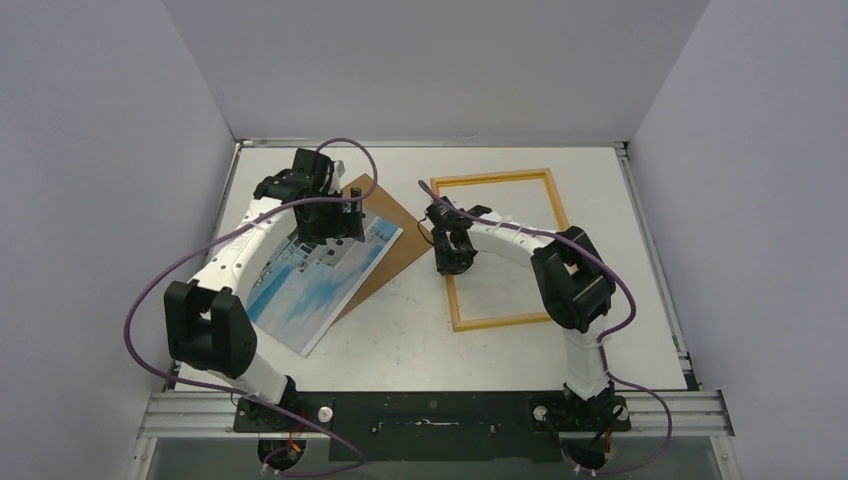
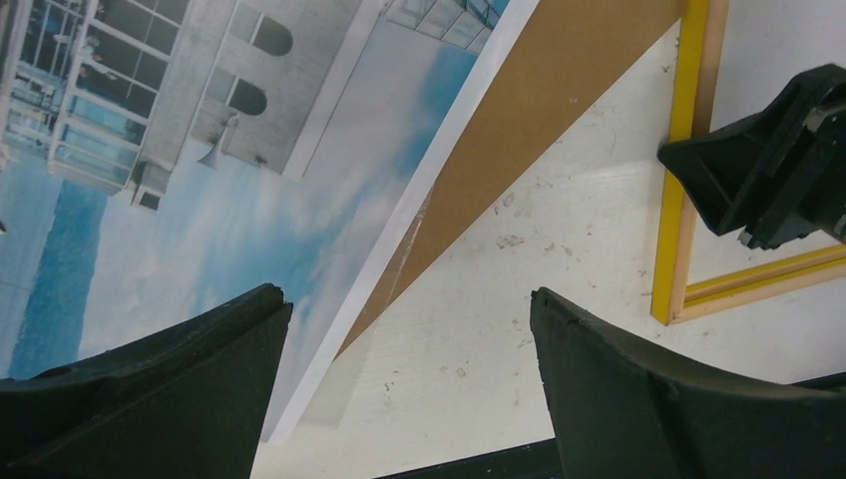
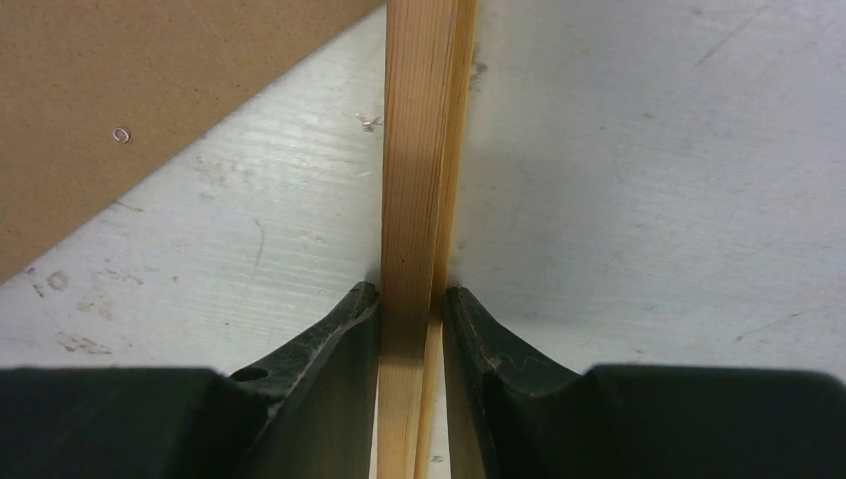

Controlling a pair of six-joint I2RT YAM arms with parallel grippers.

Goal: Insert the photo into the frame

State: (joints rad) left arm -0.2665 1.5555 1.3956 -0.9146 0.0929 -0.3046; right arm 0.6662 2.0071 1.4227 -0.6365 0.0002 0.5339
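Photo [image 1: 320,280]: table's [image 1: 400,345] left half, lying on a brown backing board [image 1: 378,197]; far edge partly hidden under the left hand [image 1: 325,225], which is spread wide and empty.
Frame [image 1: 500,321]: right half; left rail pinched by the right hand [image 3: 411,297]; near-right corner covered by the arm.

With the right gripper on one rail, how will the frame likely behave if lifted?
The frame looks like thin wood with an open middle, so it is probably light and fairly stiff. The right gripper pinches only one long rail, so the far side would likely droop or twist.
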